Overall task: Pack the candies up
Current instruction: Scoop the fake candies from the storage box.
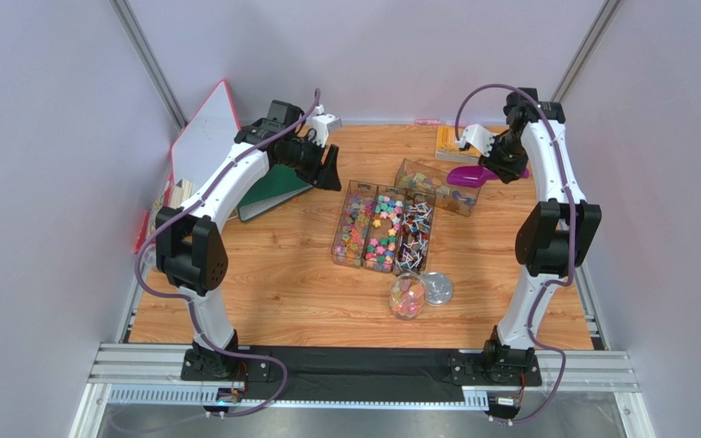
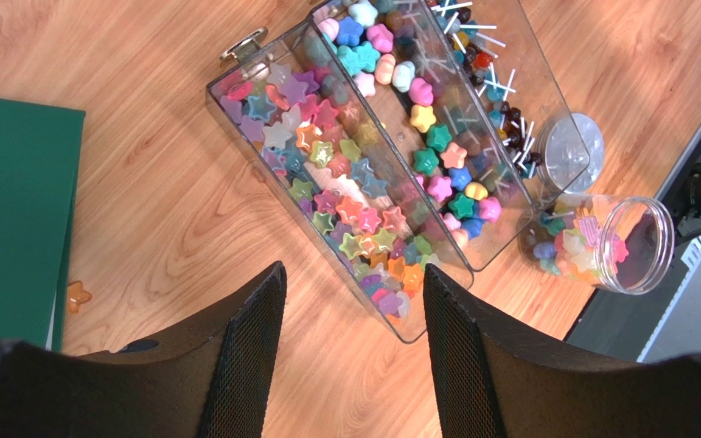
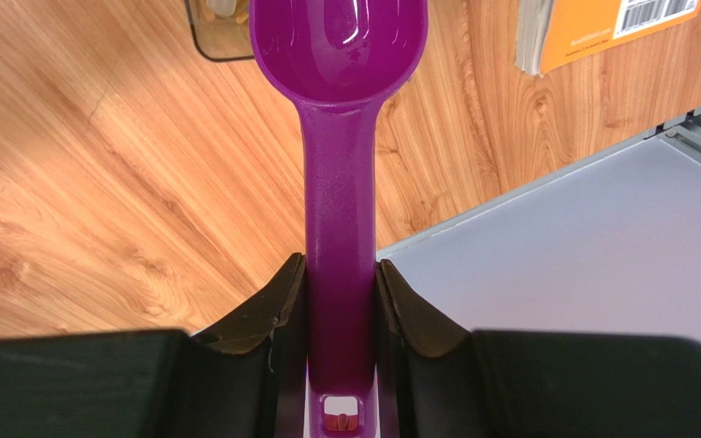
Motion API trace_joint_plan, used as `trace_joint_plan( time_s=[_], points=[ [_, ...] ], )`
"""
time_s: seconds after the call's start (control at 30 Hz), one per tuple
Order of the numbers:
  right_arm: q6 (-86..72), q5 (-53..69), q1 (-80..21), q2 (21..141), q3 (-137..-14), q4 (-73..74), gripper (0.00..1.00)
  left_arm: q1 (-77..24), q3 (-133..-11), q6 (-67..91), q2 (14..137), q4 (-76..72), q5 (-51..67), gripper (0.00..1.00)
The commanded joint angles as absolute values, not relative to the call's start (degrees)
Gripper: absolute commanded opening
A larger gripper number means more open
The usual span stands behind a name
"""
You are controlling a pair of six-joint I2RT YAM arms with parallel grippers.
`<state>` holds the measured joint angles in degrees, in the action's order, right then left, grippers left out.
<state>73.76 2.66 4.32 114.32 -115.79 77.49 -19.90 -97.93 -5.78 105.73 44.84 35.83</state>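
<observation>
Black fingers of the right hand [image 3: 340, 266] squeeze the handle of the purple scoop [image 3: 338, 64] tight, over the tabletop [image 3: 98, 182] near an orange book [image 3: 619, 23]. The left hand [image 2: 352, 272] is wide open and holds nothing. It hangs by the far left corner of the clear trays [image 2: 222, 100]. Most of the candies [image 2: 363, 182] lie in those trays in the middle of the tabletop: stars, round ones, and some on white sticks. A few more sit in a small clear jar [image 2: 642, 246] just beside the trays, with its lid [image 2: 572, 146] next to it. One lone candy [image 2: 76, 295] lies by the green folder [image 2: 7, 219].
</observation>
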Motion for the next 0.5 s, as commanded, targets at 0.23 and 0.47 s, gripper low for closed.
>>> trace_joint_plan(
  time_s=[0.23, 0.47],
  points=[
    [73.1, -10.6, 0.3, 115.7, -114.5, 95.7, 0.0, -19.8, -99.2, -5.1, 105.6, 43.2, 37.9, 0.63],
    [70.0, -16.6, -6.1, 121.9, -121.3, 95.7, 0.0, -19.8, -96.8, -4.5, 103.8, 42.0, 38.2, 0.63]
  ],
)
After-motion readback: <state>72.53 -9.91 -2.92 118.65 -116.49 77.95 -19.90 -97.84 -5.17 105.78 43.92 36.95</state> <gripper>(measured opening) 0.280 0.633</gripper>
